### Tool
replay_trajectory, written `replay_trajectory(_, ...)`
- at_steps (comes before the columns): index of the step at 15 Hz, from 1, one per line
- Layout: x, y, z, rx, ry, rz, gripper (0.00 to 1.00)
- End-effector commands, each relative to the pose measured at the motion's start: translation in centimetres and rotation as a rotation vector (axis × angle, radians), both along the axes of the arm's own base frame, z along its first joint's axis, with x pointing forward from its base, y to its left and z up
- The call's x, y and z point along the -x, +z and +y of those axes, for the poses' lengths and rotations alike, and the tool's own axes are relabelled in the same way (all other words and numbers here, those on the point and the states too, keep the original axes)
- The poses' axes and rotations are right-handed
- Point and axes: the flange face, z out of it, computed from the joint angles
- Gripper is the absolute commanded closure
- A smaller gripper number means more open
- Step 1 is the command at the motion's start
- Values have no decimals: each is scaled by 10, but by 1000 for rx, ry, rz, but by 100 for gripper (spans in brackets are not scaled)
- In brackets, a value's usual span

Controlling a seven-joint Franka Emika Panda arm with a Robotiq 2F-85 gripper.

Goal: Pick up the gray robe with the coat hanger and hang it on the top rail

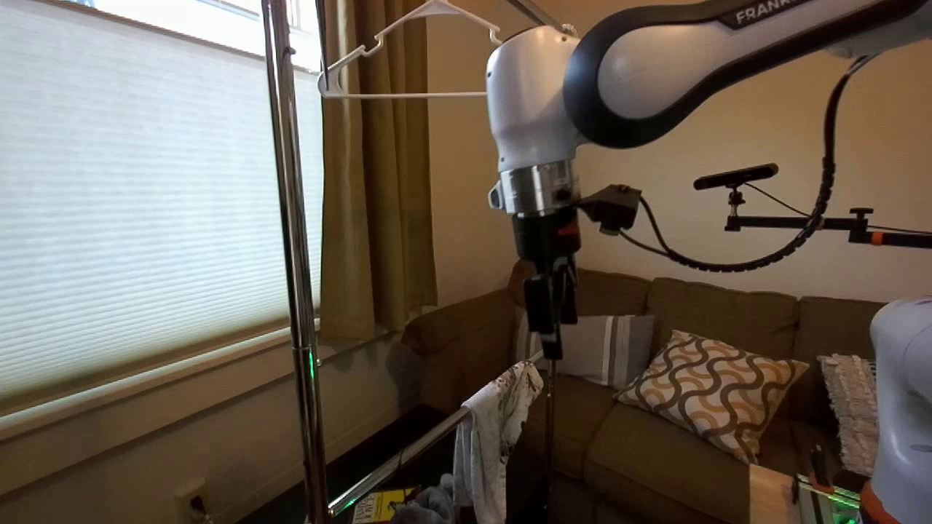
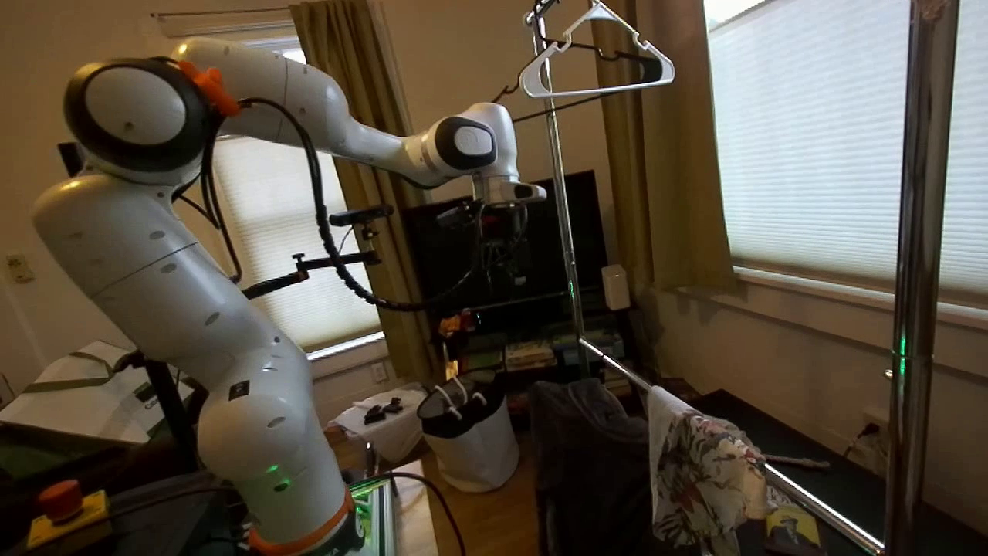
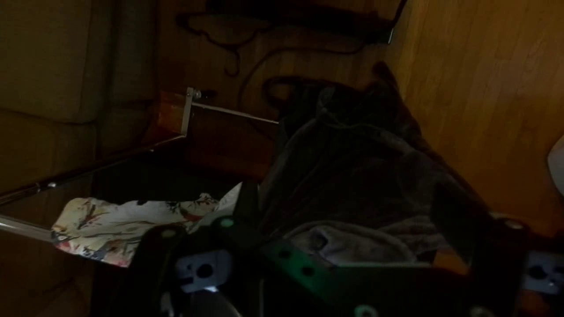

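Down low lies the gray robe (image 2: 587, 455), slumped near the lower crossbar (image 2: 818, 506), its hanger too dark to make out. The hand (image 3: 346, 202) hangs above, spread wide, nothing pinched! Reaching's the job now, I'd judge: find that hanger, descend straight, straddle it, and avoid the floral cloth (image 2: 695, 471) draped over the crossbar.
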Motion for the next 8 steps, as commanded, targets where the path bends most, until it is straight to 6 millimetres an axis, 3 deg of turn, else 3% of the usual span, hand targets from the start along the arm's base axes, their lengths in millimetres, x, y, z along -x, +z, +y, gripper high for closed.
replay_trajectory(1, -2, -7, 15, 10, 10, 15, 0)
replay_trajectory(5, -8, -3, 4, -1, -7, 10, 0)
replay_trajectory(6, -15, -9, 1, -43, -153, 33, 0)
replay_trajectory(8, -21, -26, 21, -77, -247, 4, 0)
